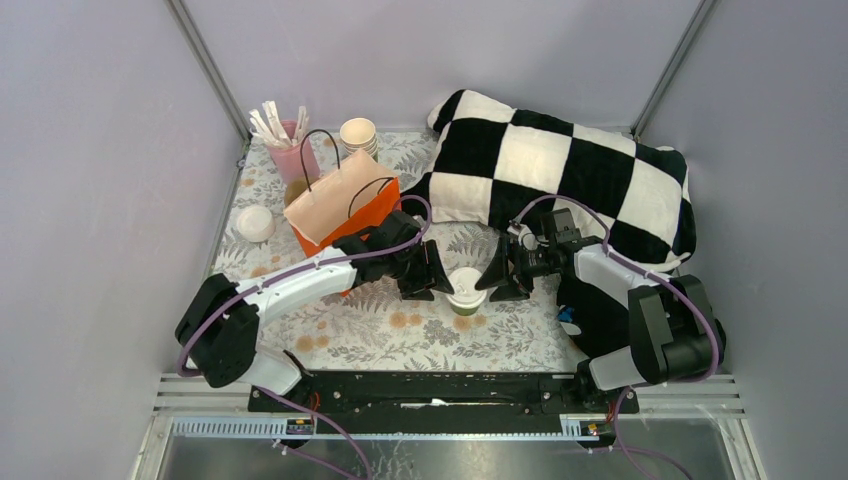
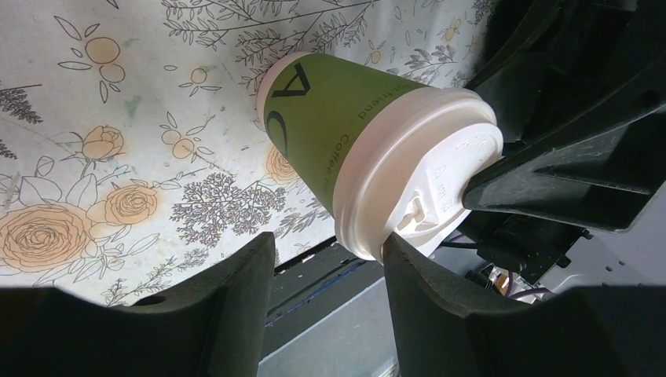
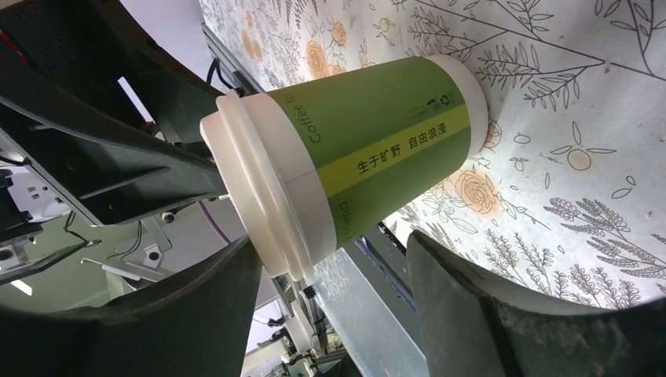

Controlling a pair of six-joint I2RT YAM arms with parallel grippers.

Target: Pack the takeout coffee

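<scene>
The takeout coffee [image 1: 466, 290], a green paper cup with a white lid, stands upright on the floral tablecloth at the centre. My left gripper [image 1: 432, 283] is open just left of it. My right gripper [image 1: 500, 282] is open just right of it. In the left wrist view the cup [image 2: 345, 126] lies ahead of my open left gripper [image 2: 328, 267], and its lid [image 2: 424, 177] touches or nearly touches the right fingertip [image 2: 400, 259]. In the right wrist view the cup [image 3: 385, 153] lies ahead of my open right gripper [image 3: 334, 271], with the lid rim close to the left finger [image 3: 212, 290].
An orange and tan paper bag [image 1: 345, 205] with black handles stands open behind the left arm. A pink holder of wrapped straws [image 1: 290, 145], a stack of lidless cups [image 1: 358, 135] and a loose white lid [image 1: 255, 223] sit at the back left. A black-and-white checked cushion [image 1: 570, 180] fills the back right.
</scene>
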